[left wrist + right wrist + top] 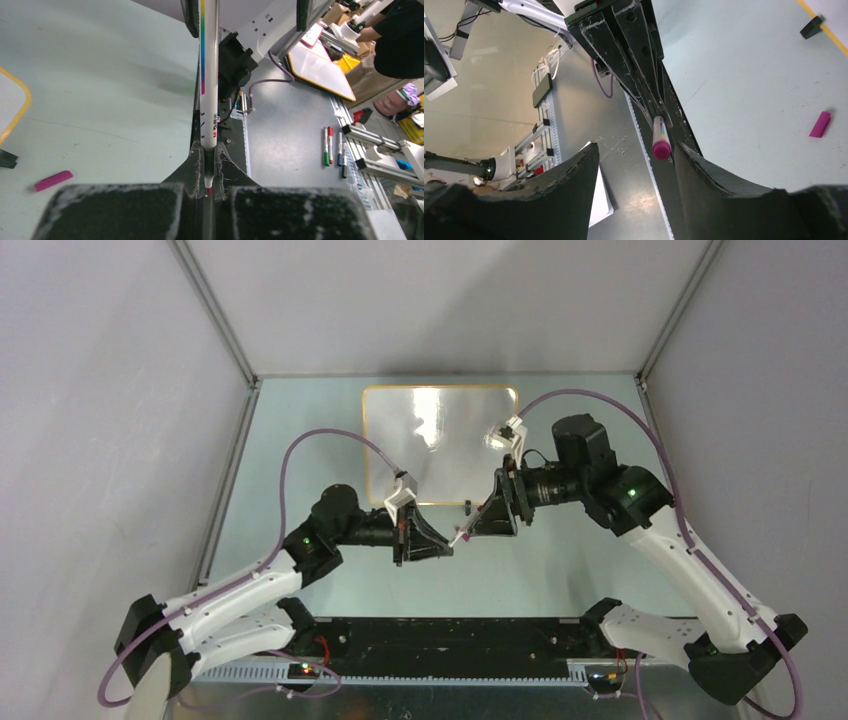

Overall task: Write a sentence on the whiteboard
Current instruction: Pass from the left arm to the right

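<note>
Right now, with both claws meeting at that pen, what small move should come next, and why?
Probably shut the right claw on the marker. Its fingers stand open either side of the marker's magenta end, while the left claw grips it with the nib pointing back at its own wrist.

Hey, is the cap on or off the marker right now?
Off. The marker has a bare tip showing inside the shut left pincer, and a pink cap lies apart on the table.
</note>
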`<control>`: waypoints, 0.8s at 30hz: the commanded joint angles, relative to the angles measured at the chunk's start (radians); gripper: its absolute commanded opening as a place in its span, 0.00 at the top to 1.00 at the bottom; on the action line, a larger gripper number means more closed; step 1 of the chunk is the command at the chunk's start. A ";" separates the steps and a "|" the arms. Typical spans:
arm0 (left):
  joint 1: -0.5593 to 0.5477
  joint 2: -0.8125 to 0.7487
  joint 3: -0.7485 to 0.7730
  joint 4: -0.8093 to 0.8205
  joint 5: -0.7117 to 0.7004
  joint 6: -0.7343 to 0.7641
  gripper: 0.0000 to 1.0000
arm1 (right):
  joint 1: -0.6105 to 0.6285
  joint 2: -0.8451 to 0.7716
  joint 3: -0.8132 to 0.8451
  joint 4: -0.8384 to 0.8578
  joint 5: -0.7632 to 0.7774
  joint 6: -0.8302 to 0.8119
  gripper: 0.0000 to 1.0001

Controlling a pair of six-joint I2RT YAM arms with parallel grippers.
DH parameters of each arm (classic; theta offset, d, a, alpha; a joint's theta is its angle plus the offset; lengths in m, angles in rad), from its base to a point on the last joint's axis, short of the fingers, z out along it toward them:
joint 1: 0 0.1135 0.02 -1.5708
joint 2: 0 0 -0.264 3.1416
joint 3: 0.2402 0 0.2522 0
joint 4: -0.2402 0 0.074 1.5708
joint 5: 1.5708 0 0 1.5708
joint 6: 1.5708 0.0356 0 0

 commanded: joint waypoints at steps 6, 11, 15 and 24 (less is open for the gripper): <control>-0.035 0.016 0.063 -0.052 0.026 0.075 1.00 | 0.037 0.039 0.022 -0.017 -0.001 -0.035 0.61; -0.037 0.013 0.069 -0.051 0.029 0.076 1.00 | 0.055 0.052 0.021 -0.030 0.007 -0.047 0.66; -0.040 0.023 0.075 -0.051 0.030 0.075 1.00 | 0.078 0.070 0.022 -0.032 0.020 -0.054 0.65; -0.042 0.011 0.077 -0.055 0.024 0.076 1.00 | 0.095 0.086 0.021 -0.045 0.033 -0.069 1.00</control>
